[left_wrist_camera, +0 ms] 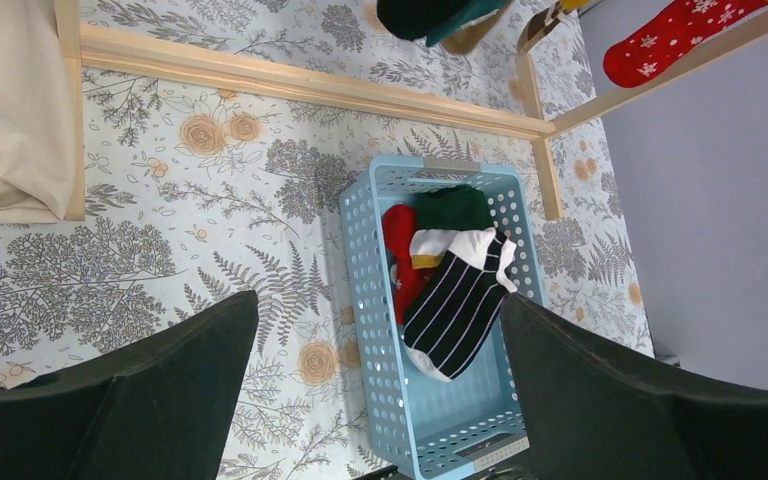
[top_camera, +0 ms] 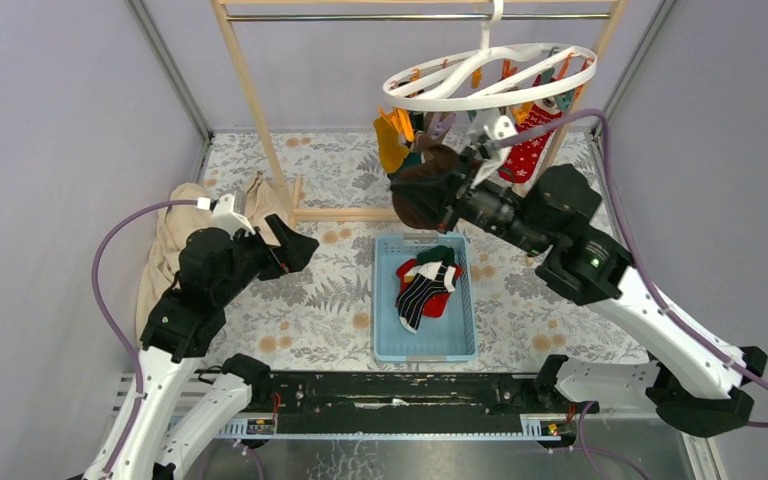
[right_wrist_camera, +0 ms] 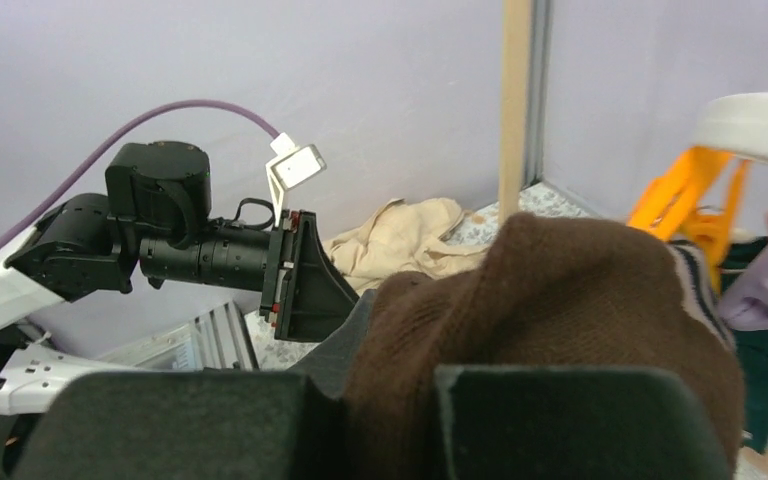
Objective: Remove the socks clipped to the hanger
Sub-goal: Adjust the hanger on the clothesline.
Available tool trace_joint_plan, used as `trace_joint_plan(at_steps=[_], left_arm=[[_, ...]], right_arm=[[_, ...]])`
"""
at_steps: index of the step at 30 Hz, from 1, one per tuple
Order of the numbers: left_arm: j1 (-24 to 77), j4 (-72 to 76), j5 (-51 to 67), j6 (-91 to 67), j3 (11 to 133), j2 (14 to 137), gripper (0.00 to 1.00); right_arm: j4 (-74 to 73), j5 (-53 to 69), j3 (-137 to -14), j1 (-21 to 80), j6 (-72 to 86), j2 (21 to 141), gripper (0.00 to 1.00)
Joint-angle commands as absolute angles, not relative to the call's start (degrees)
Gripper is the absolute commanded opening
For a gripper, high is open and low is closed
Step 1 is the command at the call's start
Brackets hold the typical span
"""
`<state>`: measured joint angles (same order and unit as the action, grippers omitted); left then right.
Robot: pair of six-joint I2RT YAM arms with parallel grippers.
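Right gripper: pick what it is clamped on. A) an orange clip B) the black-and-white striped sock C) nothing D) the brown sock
D: the right gripper is shut on the brown sock, which bulges out of its grip, while the striped sock lies in the blue basket.

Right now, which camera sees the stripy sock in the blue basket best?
The left wrist view: the stripy sock lies close and unblocked. The top view shows it smaller; the right wrist view misses it.
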<state>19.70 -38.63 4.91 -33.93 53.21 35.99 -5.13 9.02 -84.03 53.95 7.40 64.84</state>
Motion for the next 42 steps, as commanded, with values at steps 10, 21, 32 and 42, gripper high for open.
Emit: trace_joint_plan(at_steps=[10,21,32,42], left_arm=[[19.1,-36.0,5.1,-34.5,53.5,37.1,0.99],[19.1,-35.8,5.0,-34.3,53.5,37.6,0.99],[19.1,-35.6,5.1,-34.3,53.2,37.6,0.99],[19.2,-35.3,6.0,-33.9,53.3,37.6,0.99]], right_arm=[[1.3,-18.6,-75.7,54.0,6.4,54.1,0.0],[-4.6,-42.5,-78.6,53.9,6.9,52.2,0.0],[-14.7,-58.7,-86.6,53.9,8.1,52.9,0.0],[-21.9,-68.3,-92.2,53.9,6.2,55.4,0.0]])
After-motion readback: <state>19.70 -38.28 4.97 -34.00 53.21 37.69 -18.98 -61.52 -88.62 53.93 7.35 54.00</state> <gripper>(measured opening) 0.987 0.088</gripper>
